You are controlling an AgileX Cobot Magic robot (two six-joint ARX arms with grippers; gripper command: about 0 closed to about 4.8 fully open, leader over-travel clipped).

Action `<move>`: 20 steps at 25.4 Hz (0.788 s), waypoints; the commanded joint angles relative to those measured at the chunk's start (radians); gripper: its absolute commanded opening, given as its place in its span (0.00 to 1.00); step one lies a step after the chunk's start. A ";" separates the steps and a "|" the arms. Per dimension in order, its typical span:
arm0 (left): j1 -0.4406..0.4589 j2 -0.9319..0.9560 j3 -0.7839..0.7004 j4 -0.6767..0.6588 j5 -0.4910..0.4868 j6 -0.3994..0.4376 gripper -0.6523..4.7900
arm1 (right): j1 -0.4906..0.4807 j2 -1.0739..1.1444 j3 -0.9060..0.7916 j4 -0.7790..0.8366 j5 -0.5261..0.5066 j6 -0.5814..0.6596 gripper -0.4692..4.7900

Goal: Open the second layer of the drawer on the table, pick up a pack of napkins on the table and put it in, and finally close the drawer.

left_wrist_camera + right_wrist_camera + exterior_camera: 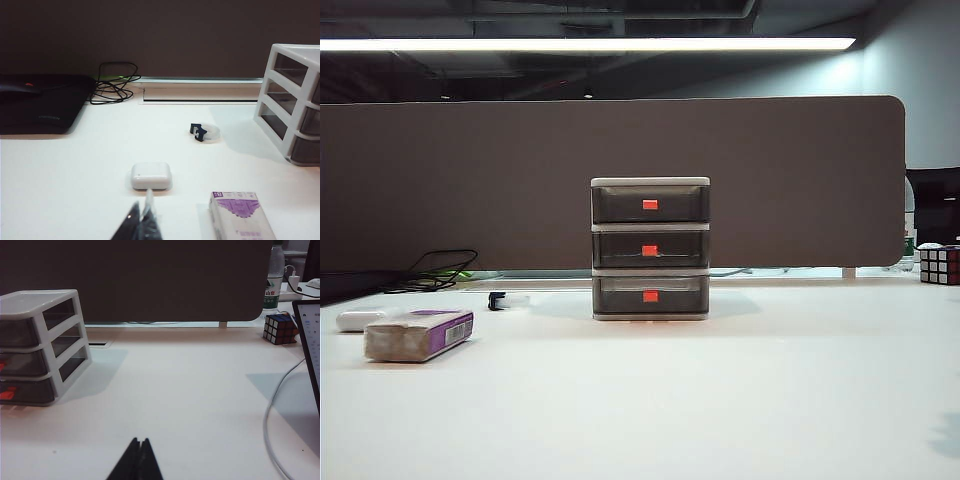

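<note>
The drawer stands upright near the middle of the white counter, in front of a long dark partition. All three of its smoky tiers are pushed in flush, each showing a red-orange tab, and the second layer sits closed between the top and bottom tiers. The pack of napkins lies flat on the counter well to the left of the drawer and nearer the exterior camera, its purple side with the white barcode label turned toward the right. Just behind the pack lies a small white rounded case, and between that case and the drawer rests a small dark clip on a clear band. A coil of black cable lies at the foot of the partition on the left, and a puzzle cube sits at the far right edge of the counter. Neither arm shows in the exterior view. In the left wrist view the left gripper hangs above the counter with its fingers clenched together and nothing between them, pointing toward the white case, with the pack just beside it. In the right wrist view the right gripper hovers over bare counter, its fingers pressed tip to tip and holding nothing, with the drawer off to one side and the cube off to the other.
</note>
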 commanded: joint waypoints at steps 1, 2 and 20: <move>0.002 0.000 0.006 0.007 0.005 0.000 0.11 | 0.000 -0.002 -0.006 0.017 -0.001 -0.003 0.08; 0.002 0.000 0.006 0.007 0.005 0.000 0.11 | 0.000 -0.002 -0.006 0.017 -0.001 -0.003 0.08; 0.002 0.000 0.006 -0.005 0.628 -0.201 0.11 | 0.001 -0.002 -0.006 -0.036 -0.484 0.155 0.08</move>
